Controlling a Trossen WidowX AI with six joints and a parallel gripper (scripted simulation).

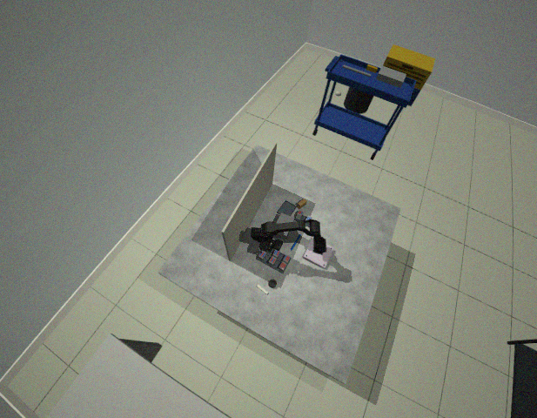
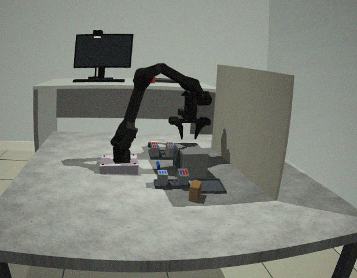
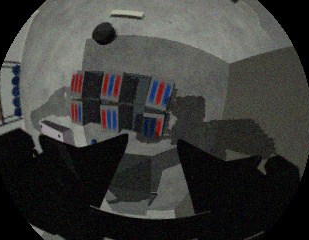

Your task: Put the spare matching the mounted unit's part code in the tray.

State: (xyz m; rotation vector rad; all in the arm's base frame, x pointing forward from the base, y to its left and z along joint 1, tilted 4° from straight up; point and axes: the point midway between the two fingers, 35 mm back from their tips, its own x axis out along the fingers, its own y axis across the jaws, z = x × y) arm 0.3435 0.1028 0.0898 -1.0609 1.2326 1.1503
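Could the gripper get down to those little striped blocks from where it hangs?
Probably yes. The gripper hangs open and holds nothing, above the far group of striped blocks, with nothing between them. The tall grey unit stands beside, not beneath.

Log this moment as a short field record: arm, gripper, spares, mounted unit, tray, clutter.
arm: black six-joint arm on a pale pink base block, reaching over the parts
gripper: black parallel-jaw gripper, open, empty, pointing down above the far spares
spares: eight small grey blocks with red or blue stripe labels; far group of six, near pair
mounted unit: larger plain grey box between the groups
tray: flat dark tray, holding no spare
clutter: tan wooden block beside the tray; beige upright panel
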